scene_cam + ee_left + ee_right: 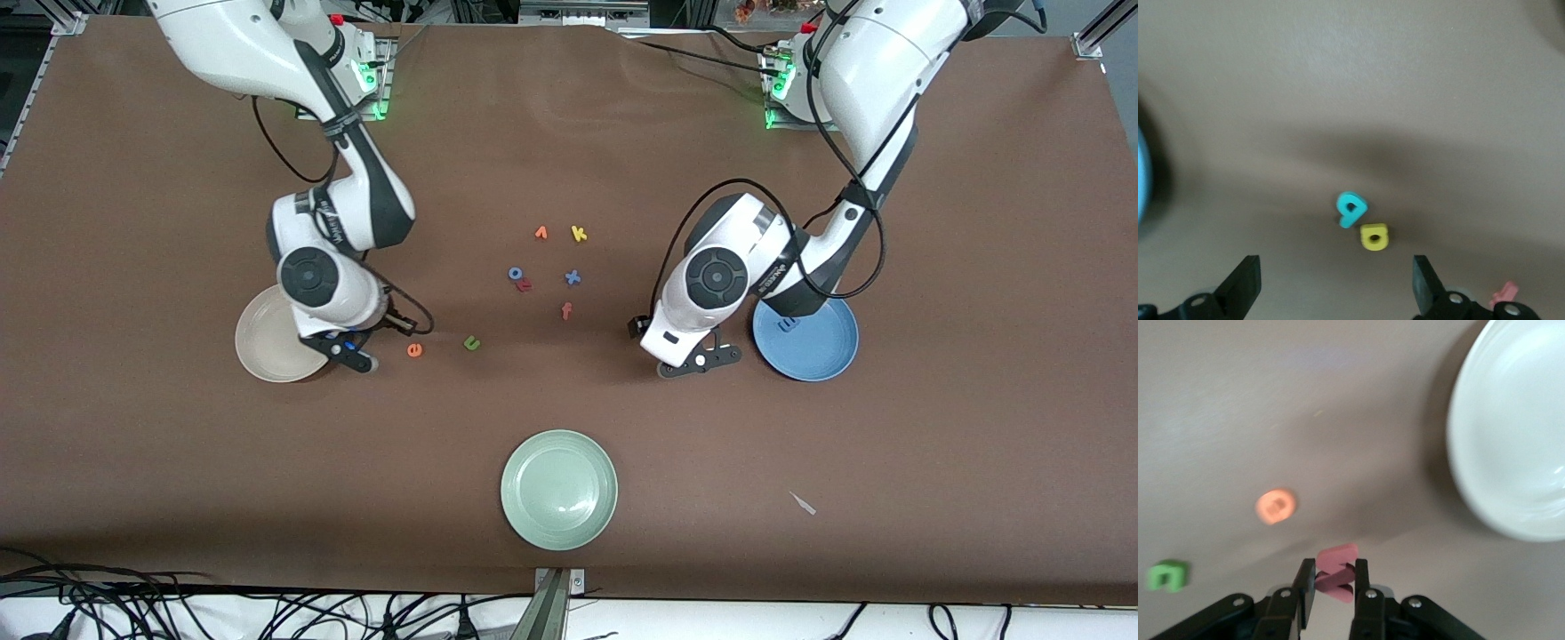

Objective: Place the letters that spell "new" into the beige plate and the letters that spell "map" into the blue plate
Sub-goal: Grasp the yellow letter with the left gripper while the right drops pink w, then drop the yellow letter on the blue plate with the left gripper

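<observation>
Brown tabletop: right end effector [1333,587] pinches the pink w [1336,572]; left end effector [1337,287] gapes wide, empty.

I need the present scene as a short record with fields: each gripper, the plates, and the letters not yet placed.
right gripper: shut on the pink-red foam letter w, beside the round beige plate
left gripper: open, over the teal foam p and yellow foam a
round blue plate: holds a blue foam m
on table: orange foam e, green foam n
</observation>
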